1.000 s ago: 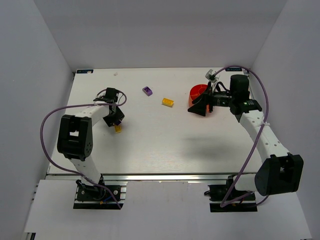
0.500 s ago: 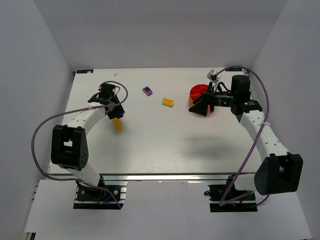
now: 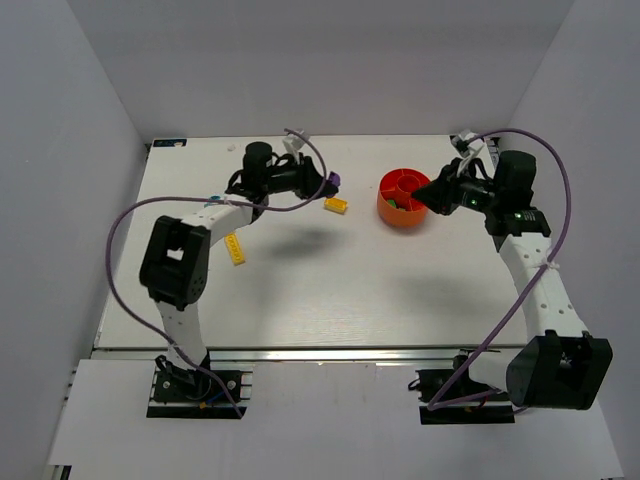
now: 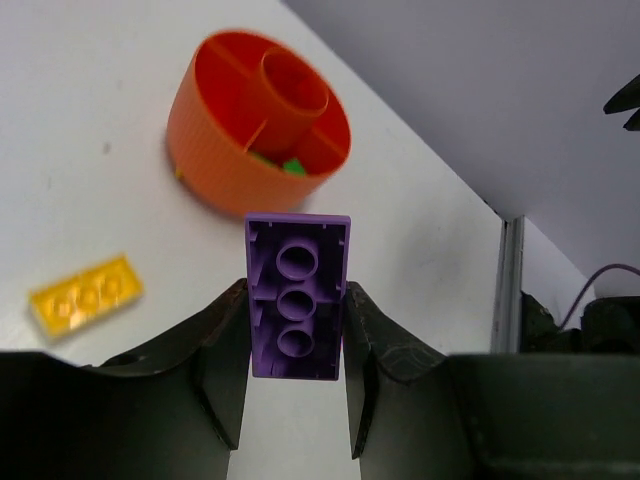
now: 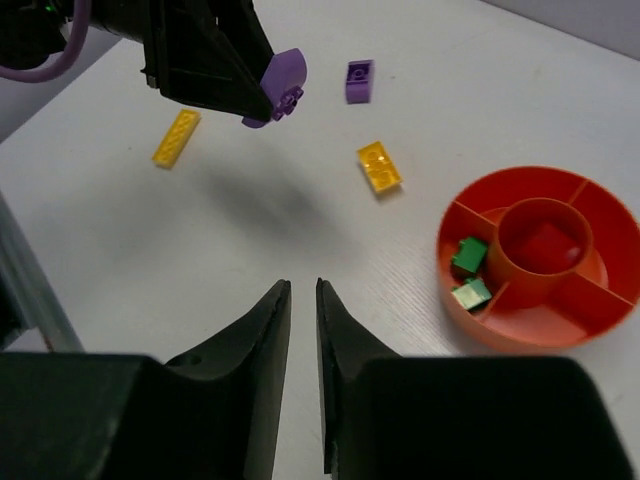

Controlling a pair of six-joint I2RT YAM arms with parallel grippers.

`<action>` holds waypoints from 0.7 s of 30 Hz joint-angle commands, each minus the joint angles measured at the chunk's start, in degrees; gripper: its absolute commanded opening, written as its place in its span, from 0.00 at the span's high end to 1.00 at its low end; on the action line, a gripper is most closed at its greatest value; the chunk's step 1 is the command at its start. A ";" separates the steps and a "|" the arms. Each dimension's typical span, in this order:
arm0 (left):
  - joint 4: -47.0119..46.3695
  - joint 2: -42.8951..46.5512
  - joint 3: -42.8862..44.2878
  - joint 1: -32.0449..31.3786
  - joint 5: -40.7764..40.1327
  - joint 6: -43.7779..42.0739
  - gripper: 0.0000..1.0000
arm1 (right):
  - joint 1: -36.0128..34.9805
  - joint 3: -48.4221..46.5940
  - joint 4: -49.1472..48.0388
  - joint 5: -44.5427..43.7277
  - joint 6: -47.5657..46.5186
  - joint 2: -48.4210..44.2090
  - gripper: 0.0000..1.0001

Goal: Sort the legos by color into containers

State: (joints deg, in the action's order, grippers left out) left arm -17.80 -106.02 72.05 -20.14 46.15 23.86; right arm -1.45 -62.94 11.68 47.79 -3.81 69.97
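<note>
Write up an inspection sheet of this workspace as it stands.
Surface: white table, no spills seen.
Job's things: orange bowl holds green legos and a red lego in its central cup; loose purple lego, short yellow lego and long yellow lego lie on the table.
Clutter: nothing seen.
End effectors: left end effector shut on held purple lego, above the table; right end effector empty, jaws a narrow gap apart.
Cables: purple cables loop along both arms, off the legos.
Surroundings: white enclosure walls.
</note>
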 commanded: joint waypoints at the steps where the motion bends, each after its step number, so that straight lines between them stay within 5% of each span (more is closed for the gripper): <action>1: -11.99 -6.11 10.78 -1.91 8.08 -2.05 1.00 | 3.12 0.36 -3.16 -1.39 1.09 -1.60 0.79; 14: -31.14 -34.24 41.83 -7.45 6.85 0.04 0.96 | 9.71 1.06 -4.21 2.57 2.32 -0.89 0.78; 21: -35.89 -41.81 50.02 -9.30 4.30 0.75 0.94 | 10.51 1.24 -4.65 4.59 2.32 0.95 0.76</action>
State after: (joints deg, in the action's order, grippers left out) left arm -48.29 -148.42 117.62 -28.58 51.37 23.86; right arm 8.58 -61.98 9.15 50.00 -1.85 70.28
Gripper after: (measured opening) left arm 0.468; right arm 0.235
